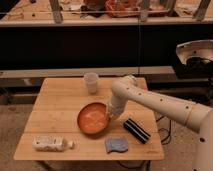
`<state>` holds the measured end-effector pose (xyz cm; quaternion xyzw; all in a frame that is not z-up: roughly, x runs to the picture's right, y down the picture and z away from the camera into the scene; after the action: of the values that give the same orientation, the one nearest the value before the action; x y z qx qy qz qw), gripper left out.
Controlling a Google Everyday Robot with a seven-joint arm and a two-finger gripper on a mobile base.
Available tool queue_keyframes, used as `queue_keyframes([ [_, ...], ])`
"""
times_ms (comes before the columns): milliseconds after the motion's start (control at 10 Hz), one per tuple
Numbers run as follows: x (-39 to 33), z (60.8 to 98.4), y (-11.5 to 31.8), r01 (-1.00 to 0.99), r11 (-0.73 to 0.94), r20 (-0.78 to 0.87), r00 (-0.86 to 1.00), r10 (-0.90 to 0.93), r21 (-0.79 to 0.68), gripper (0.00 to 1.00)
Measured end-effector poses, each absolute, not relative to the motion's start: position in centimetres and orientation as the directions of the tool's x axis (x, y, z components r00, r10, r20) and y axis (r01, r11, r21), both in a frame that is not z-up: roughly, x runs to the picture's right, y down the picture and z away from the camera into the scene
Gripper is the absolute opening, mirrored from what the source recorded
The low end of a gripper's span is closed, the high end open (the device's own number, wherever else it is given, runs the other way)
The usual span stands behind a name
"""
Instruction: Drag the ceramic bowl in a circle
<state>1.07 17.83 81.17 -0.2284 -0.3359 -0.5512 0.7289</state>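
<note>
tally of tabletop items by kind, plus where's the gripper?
ceramic bowl: 1
whitish cup: 1
blue sponge: 1
dark striped block: 1
pale bottle: 1
Total: 5
gripper: at the bowl's right rim.

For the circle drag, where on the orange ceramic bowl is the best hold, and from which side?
Probably the rim, from above. The ceramic bowl sits upright and is wide and shallow, too broad to span, so its thin raised edge is likely the only pinchable part. The claw is already at the bowl's right-hand rim as seen in the camera view, on the arm's own side.
</note>
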Motion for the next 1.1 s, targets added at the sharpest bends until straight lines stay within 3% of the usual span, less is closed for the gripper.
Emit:
queue_keyframes([
  [200, -3.1, 81.7, 17.3, 0.967, 0.247, 0.740, 0.118, -0.662, 0.067, 0.00],
  [600, -10.5, 85.2, 12.2, 0.973, 0.184, 0.736, 0.021, -0.677, 0.141, 0.00],
  [1100, -8.1, 87.8, 9.9, 0.966, 0.249, 0.748, 0.116, -0.654, 0.069, 0.00],
])
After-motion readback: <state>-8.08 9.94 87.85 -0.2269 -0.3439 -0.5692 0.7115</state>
